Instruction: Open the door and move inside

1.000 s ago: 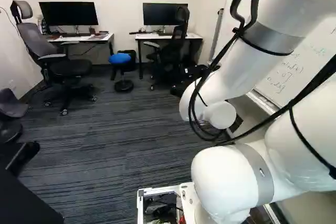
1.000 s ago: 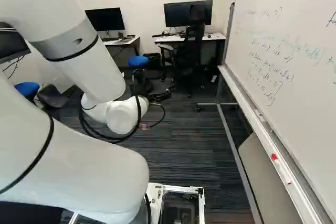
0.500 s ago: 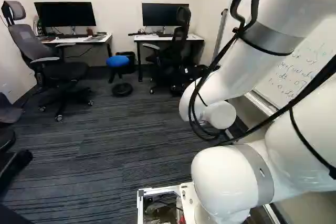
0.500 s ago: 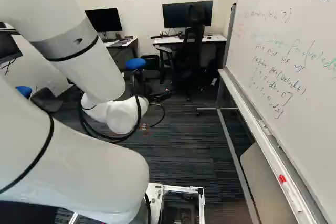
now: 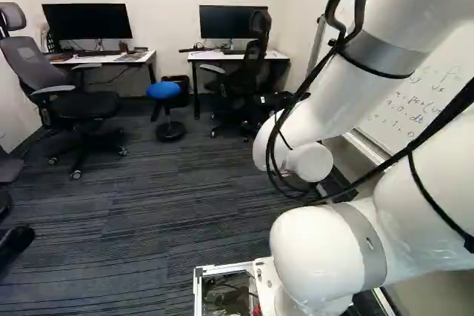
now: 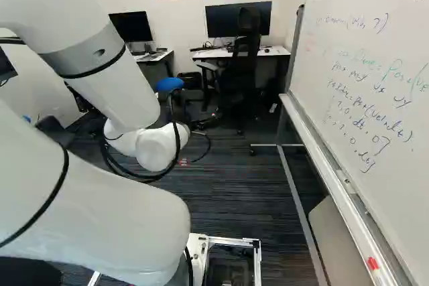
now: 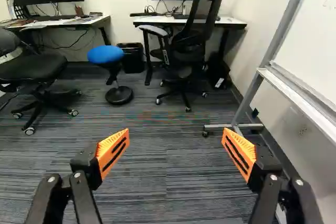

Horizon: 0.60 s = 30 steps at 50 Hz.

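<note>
Base rolled forward, arm pose unchanged. Far left in the left base view stood a chair; my gripper was spread wide, likely for a handle; a whiteboard stood at that view's right. I saw no door in 3 views.

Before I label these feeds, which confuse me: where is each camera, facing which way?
Left base view: behind the arm, to its left, looking ahead and a little down toward the desks; the arm fills its right side.
Right base view: behind the arm, to its right, same heading; the arm fills its left side.
Wrist view: on the wrist, looking along the open gripper; both fingers show.
All three share the blue stool.
</note>
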Tool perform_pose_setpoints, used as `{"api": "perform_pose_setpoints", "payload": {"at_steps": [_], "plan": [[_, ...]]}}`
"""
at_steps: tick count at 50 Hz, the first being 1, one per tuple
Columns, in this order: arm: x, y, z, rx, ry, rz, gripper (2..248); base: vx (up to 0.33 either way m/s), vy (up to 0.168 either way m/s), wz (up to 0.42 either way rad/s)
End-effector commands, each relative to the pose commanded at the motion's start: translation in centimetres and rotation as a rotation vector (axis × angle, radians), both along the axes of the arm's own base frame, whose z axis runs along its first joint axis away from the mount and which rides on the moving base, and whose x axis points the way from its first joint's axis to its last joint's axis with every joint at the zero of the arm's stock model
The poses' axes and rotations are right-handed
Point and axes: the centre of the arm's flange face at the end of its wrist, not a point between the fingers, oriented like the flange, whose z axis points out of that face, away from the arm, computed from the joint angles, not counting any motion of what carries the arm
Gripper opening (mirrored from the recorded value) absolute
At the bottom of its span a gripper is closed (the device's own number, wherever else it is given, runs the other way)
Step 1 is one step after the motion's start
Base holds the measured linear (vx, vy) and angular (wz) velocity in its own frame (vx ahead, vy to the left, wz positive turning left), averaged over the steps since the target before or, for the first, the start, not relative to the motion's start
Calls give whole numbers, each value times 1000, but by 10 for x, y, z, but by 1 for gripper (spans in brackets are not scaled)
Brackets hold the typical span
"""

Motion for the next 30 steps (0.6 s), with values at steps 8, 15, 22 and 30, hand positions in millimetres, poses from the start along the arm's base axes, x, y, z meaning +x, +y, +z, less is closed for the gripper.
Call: {"api": "perform_pose_setpoints", "payload": {"at_steps": [8, 15, 22, 30], "plan": [[0, 0, 0, 0, 0, 0, 247, 186, -9, -12], [0, 0, 0, 0, 0, 0, 247, 172, 1, -8], [0, 0, 0, 0, 0, 0, 247, 179, -2, -10], [0, 0, 0, 0, 0, 0, 247, 185, 1, -8]]}}
